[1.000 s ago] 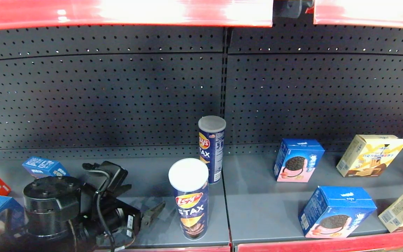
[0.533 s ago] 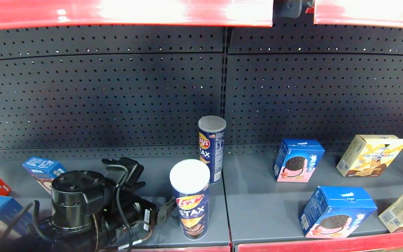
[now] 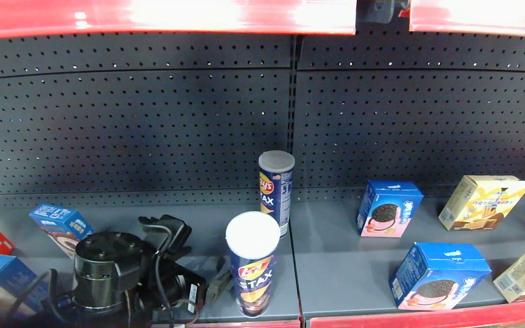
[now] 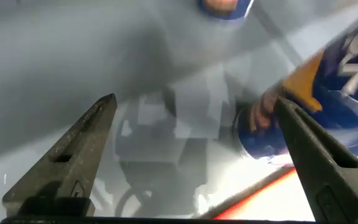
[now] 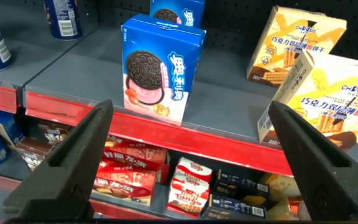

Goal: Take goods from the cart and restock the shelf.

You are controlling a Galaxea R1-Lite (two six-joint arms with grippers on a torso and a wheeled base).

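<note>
My left gripper (image 4: 194,102) has its fingers spread apart. The front chips can (image 3: 253,266) stands upright on the shelf (image 3: 344,273), lid up and long axis vertical, just outside one fingertip. I count two cans, with the second can (image 3: 275,193) well beyond the fingertips. My right gripper (image 5: 189,107) is also spread, with a blue cookie box (image 5: 161,68) beyond its tips.
</note>
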